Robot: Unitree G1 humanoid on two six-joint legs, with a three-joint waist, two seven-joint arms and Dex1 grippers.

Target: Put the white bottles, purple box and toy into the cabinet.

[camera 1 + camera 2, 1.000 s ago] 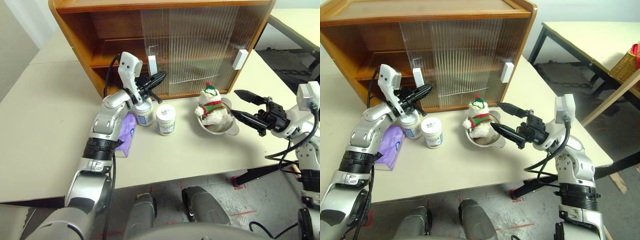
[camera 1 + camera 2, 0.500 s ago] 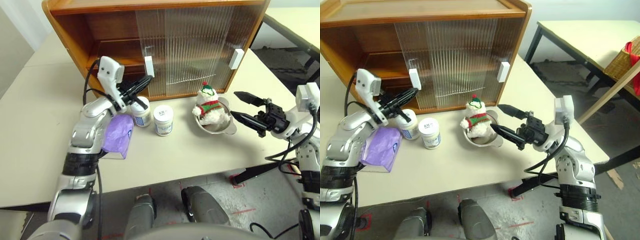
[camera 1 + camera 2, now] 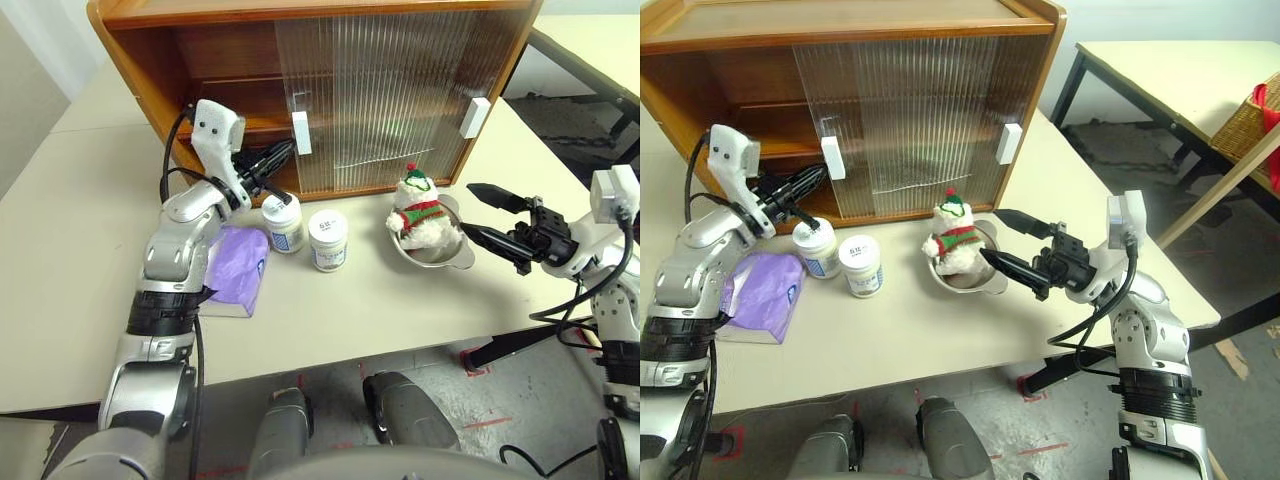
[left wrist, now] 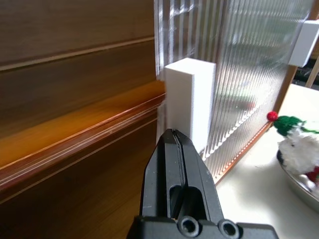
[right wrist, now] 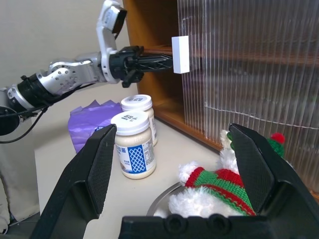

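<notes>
Left gripper (image 3: 283,152) has swung left off bottles toward cabinet (image 3: 160,60), clenched and empty, tips now at white handle (image 3: 301,133) of left sliding door — probably touching, contact unclear. Door sits partway across; left bay open, shelf reachable. Nothing stowed yet: two white bottles (image 3: 328,238), purple box (image 3: 238,268) on table before cabinet, toy (image 3: 417,209) in steel bowl (image 3: 447,257). Right gripper (image 3: 497,214) spread wide, idle beside bowl — holding nothing.
</notes>
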